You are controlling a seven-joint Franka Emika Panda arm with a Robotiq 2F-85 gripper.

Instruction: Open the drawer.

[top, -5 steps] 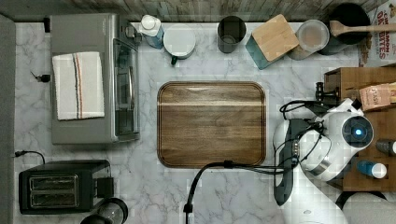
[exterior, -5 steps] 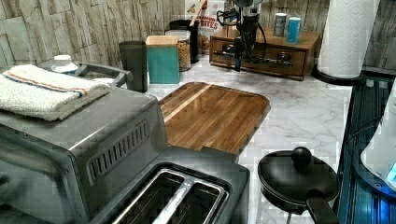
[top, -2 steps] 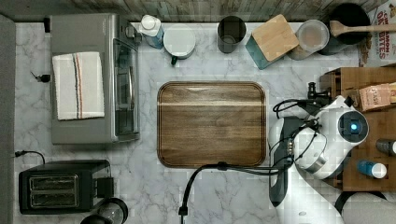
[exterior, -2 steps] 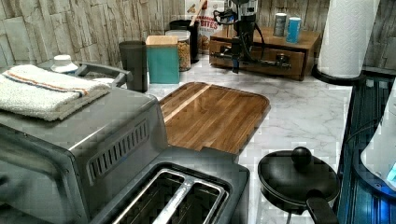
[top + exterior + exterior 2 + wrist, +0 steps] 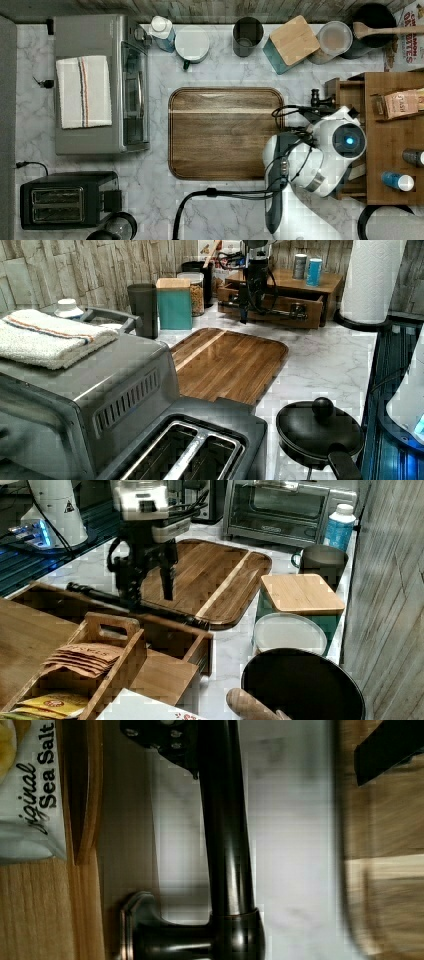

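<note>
With the tool spread wide around the black bar handle, gripping nothing, it should keep hooking straight outward so the drawer slides squarely.

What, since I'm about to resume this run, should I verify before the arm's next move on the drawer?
1. Gripper at the handle: ok. The gripper straddles the black bar handle.
2. Fingers clamped on the bar: not ok. They stand open.
3. Drawer started: ok. The drawer is partly out, its inside showing.
4. Room ahead: ok. The cutting board lies in front of the drawer across a strip of marble.
5. Cable snag: cannot tell. The black cables loop beside the wrist.
</note>
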